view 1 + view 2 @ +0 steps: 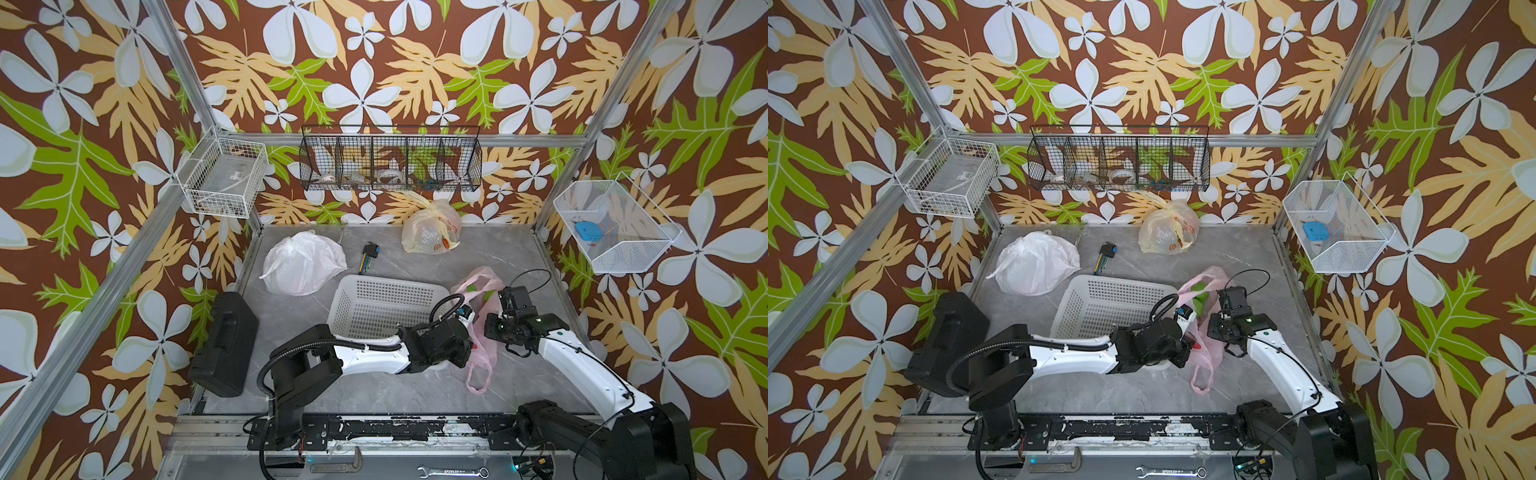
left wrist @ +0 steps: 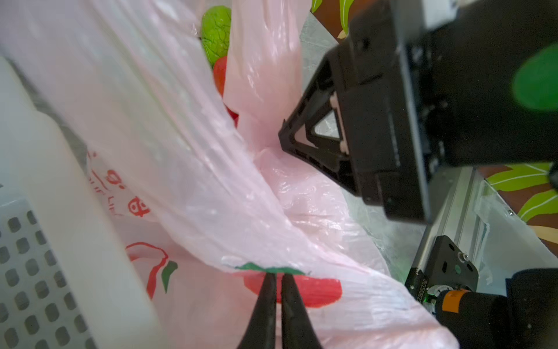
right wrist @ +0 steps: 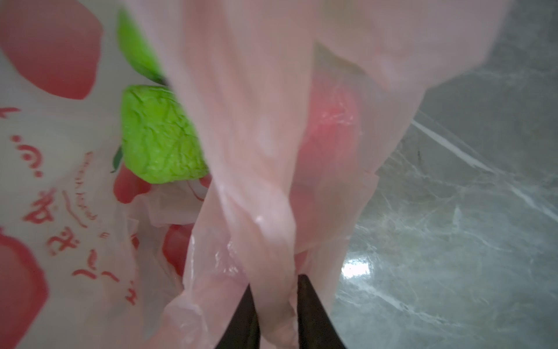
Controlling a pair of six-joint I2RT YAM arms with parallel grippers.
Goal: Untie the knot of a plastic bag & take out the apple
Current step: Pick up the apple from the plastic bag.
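Grey surface [image 1: 395,390]: left fingers [image 2: 267,305] pinched shut on pink bag [image 2: 187,169] rim, right fingers [image 3: 309,314] closing on its handle; should spread slowly, no tearing.

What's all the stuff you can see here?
table: 1, grey, under it all
white basket: 1, white, mid-table
pink bag: 1, pink with red print, right of the white basket, something green inside
white bag: 1, white, table's back left
yellowish bag: 1, pale yellow, by the back wall
black case: 1, black, table's left edge
tool set: 1, black, blue and yellow, behind the white basket
wire rack: 1, black, back wall
wire baskets: 2, white, side walls
wrench: 1, silver, front ledge
left arm: 1, white and black, jaws shut on the pink bag
right arm: 1, white and black, jaws closing on its twisted strand
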